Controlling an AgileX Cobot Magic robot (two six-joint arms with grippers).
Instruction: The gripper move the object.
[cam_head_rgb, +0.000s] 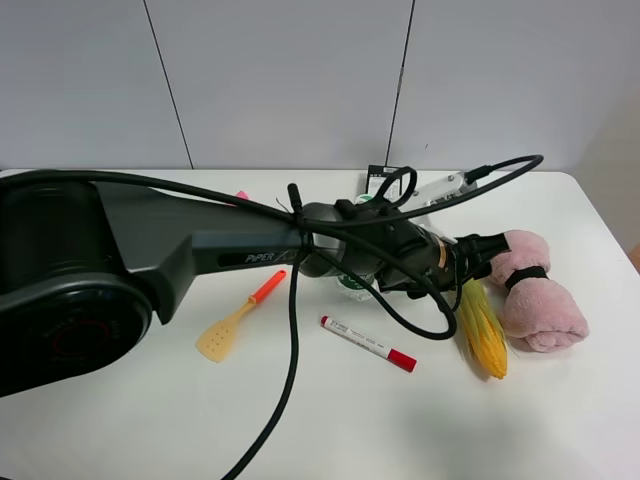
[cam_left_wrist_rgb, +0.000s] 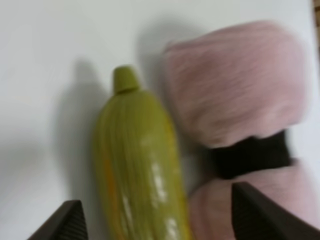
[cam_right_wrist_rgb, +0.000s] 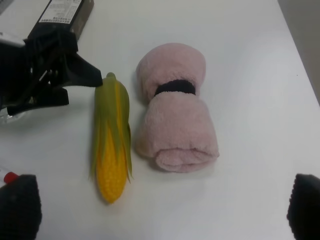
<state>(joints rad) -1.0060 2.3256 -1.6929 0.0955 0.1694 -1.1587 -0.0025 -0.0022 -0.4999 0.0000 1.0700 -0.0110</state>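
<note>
Toy corn cob (cam_head_rgb: 482, 335), one: tapered, yellow-orange kernels in smooth green husk leaves, lying flat on the white bench (cam_head_rgb: 560, 420). Its stem end lies beyond the two black fingers of the left end effector (cam_head_rgb: 478, 262), which stand apart and clear of it. Right end effector (cam_right_wrist_rgb: 160, 210): two fingers, wide apart, empty. Just beside the cob: one pink plush rolled towel (cam_head_rgb: 535, 290), bound by one black band (cam_head_rgb: 527, 276). Farther off: one red-capped white marker (cam_head_rgb: 368, 343) and one orange-handled yellow slotted spatula (cam_head_rgb: 238, 318).
</note>
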